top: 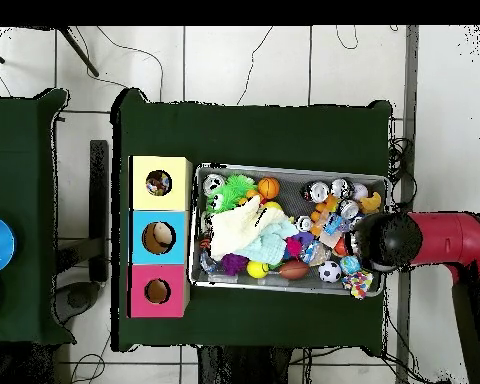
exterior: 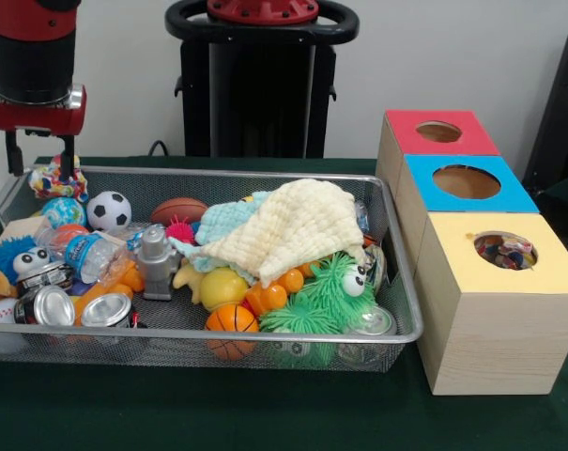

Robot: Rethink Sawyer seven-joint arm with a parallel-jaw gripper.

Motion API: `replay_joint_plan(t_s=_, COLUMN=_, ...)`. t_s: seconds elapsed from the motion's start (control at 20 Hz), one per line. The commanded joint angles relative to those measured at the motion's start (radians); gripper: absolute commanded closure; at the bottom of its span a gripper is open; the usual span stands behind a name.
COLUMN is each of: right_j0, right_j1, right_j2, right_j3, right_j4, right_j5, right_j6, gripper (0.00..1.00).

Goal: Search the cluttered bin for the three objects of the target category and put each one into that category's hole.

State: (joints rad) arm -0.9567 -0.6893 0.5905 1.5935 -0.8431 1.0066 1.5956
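Observation:
My gripper (exterior: 41, 162) hangs open over the far left corner of the wire mesh bin (exterior: 265, 336), with its fingers (exterior: 68, 155) just above a colourful knotted rope toy (exterior: 58, 178). Nothing is between them. The bin holds a soccer ball (exterior: 108, 209), a brown football (exterior: 178, 209), an orange basketball (exterior: 232, 329), several shiny cans (exterior: 106, 310), a grey robot figure (exterior: 156, 261) and a fuzzy green creature (exterior: 335, 287). A cream knitted cloth (exterior: 298, 225) covers the middle. In the overhead view the arm's black wrist (top: 386, 241) hides the fingers at the bin's right end.
Three wooden boxes stand in a row beside the bin: red-topped (exterior: 438, 132), blue-topped (exterior: 467, 182) and yellow-topped (exterior: 505, 252), each with a round hole. Small objects show inside the yellow box's hole (top: 159, 182). Green cloth (exterior: 265, 413) covers the table.

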Motion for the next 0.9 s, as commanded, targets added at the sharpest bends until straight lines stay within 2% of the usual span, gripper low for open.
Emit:
replay_joint_plan(t_s=0.05, right_j0=0.001, right_j1=0.05, right_j2=-0.036, right_j3=0.092, right_j4=-0.016, right_j5=0.076, right_j6=-0.236, gripper=0.0)
replay_joint_plan(t_s=0.4, right_j0=0.011, right_j1=0.068, right_j2=-0.046, right_j3=0.085, right_j4=-0.007, right_j5=0.094, right_j6=-0.221, gripper=0.0)
replay_joint_plan(t_s=0.75, right_j0=0.039, right_j1=0.078, right_j2=-0.061, right_j3=0.066, right_j4=-0.004, right_j5=0.166, right_j6=-0.235, gripper=0.0)
replay_joint_plan(t_s=0.9, right_j0=0.061, right_j1=0.074, right_j2=-0.075, right_j3=0.048, right_j4=-0.024, right_j5=0.209, right_j6=-0.248, gripper=0.0)
